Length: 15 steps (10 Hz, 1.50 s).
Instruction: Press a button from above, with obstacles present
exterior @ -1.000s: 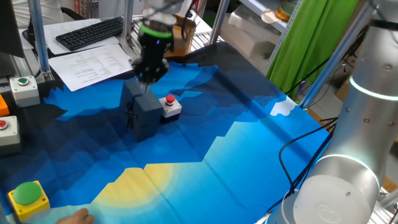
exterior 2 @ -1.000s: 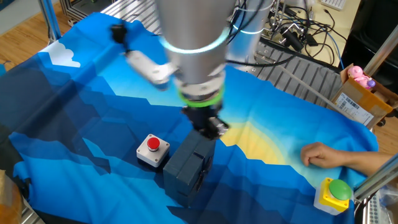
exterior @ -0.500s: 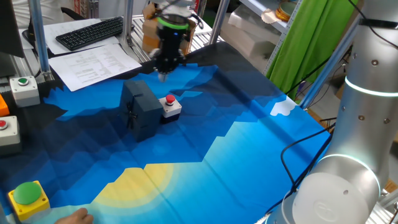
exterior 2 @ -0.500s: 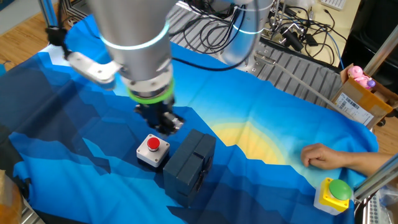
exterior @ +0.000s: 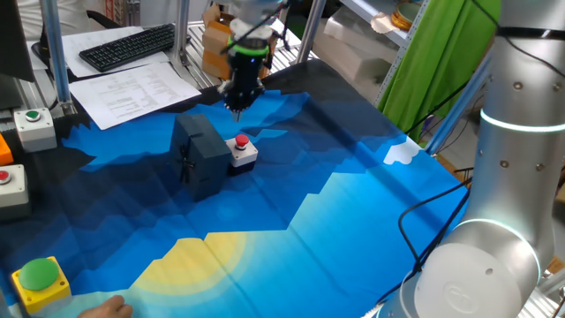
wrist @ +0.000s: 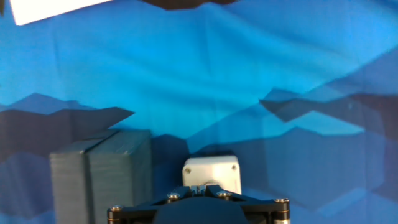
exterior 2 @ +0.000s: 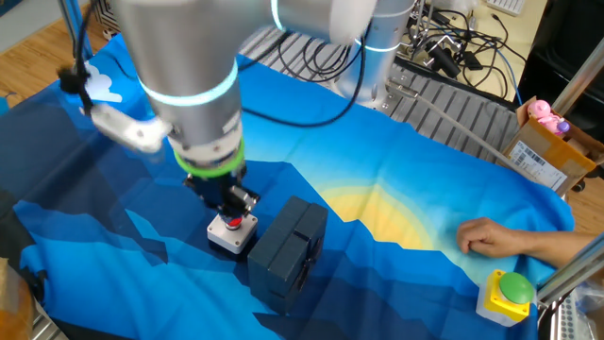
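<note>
Cloth (exterior: 353,221) in blue and yellow covers the table and carries one arm, one obstacle and one target button. Arm (exterior: 508,177): one, silver, with a green ring above its gripper (exterior: 237,108). Obstacle: one dark block (exterior: 201,157), upright, to the left of the white box in the hand view. Button (exterior: 241,142): one, red, on a small white box (wrist: 211,172) near the cloth's centre. A second green button (exterior 2: 512,286) on a yellow base sits at the cloth's edge, near one human hand (exterior 2: 491,234). Gripper jaws are closed and empty. Compared with the frame one second earlier, the gripper has moved from over the block to above the button.
</note>
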Motion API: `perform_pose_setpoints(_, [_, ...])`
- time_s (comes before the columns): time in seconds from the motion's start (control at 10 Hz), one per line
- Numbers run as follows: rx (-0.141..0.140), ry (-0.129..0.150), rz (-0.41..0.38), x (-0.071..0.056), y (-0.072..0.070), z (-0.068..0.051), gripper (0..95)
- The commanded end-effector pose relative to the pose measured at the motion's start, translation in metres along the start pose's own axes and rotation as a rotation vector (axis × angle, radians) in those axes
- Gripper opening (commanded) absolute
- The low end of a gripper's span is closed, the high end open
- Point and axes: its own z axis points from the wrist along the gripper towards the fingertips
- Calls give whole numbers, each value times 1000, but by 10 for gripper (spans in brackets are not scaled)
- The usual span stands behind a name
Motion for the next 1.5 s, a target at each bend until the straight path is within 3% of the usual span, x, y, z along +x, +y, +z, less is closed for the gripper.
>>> perform_pose_setpoints(0.1, [34,-8,-36,8,-7,20,0])
perform_pose_setpoints(0.3, [22,10,-53,14,-17,29,0])
perform_pose_setpoints(0.5, [6,33,-47,17,-18,26,0])
perform_pose_setpoints(1.5, [6,39,-40,26,-8,32,0])
